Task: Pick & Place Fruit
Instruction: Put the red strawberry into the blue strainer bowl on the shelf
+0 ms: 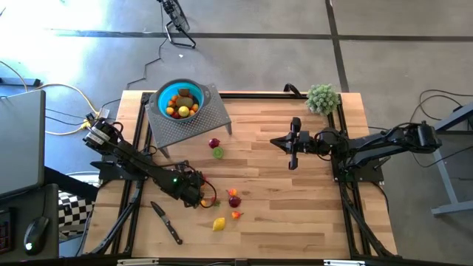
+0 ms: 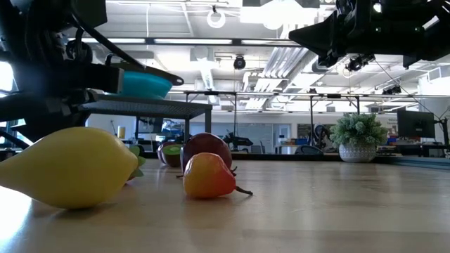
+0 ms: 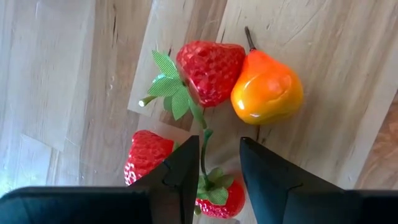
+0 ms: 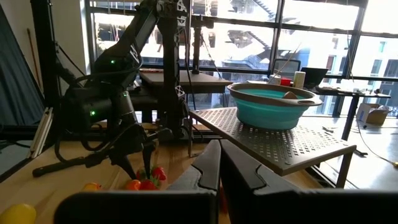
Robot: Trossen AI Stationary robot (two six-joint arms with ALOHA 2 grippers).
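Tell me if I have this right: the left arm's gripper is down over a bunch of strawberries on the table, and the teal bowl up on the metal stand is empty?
Not quite: the teal bowl is not empty. The high view shows several small fruits already inside it. The rest holds: the left gripper is down over the strawberries, its fingers either side of their green stem, and the bowl sits on the perforated metal stand.

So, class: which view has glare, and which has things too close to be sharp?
High view: pale glare washes the floor beyond the wooden table. Low view: the big yellow plastic lemon up close is soft, ceiling lamps bright. Right wrist view: windows blown out behind the teal bowl.
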